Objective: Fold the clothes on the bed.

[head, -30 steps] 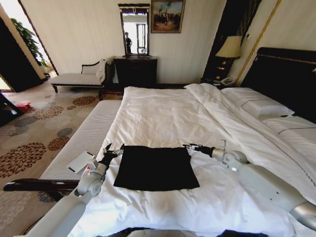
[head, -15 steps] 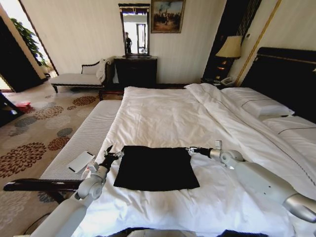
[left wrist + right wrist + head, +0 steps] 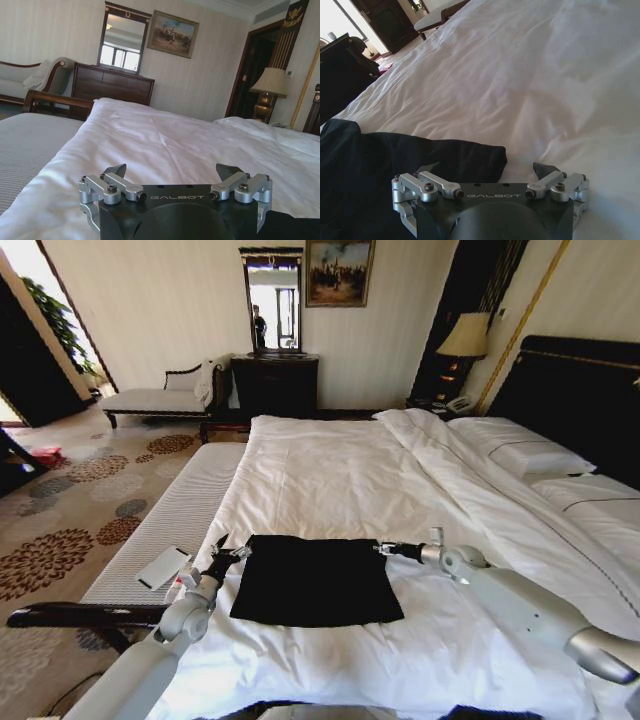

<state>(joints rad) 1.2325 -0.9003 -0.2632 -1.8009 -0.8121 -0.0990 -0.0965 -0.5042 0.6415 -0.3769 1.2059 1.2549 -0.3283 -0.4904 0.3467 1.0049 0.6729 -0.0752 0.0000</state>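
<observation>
Lying flat on the white duvet near the foot edge of the bed [image 3: 330, 470], the black shirt [image 3: 315, 580] is folded into a soft, roughly square pad with slightly rounded corners and a matte, lint-free look; its lettering cannot be seen. The duvet under it is smooth cotton with shallow creases running toward the pillows [image 3: 520, 455], which sit plump against the tall dark headboard [image 3: 585, 400] at the bed's right side. The left gripper [image 3: 228, 548] hovers just beside the shirt's far left corner, its black fingers spread apart and holding nothing; in the left wrist view the same gripper [image 3: 172, 172] shows silver linkages and short dark fingertips parted over bare duvet, with a sliver of shirt [image 3: 295, 227] at one side. The right gripper [image 3: 384, 548] sits at the shirt's far right corner, close to the cloth's edge, and whether it touches the fabric cannot be told from the head view. In the right wrist view that gripper [image 3: 487, 170] has its fingers wide apart and empty, with the shirt's [image 3: 380, 165] rumpled black corner lying just ahead and to one side on the wrinkled sheet. Beside the bed's left edge runs a striped cushioned bench [image 3: 170, 525] carrying a small flat white rectangular object [image 3: 163, 567].
</observation>
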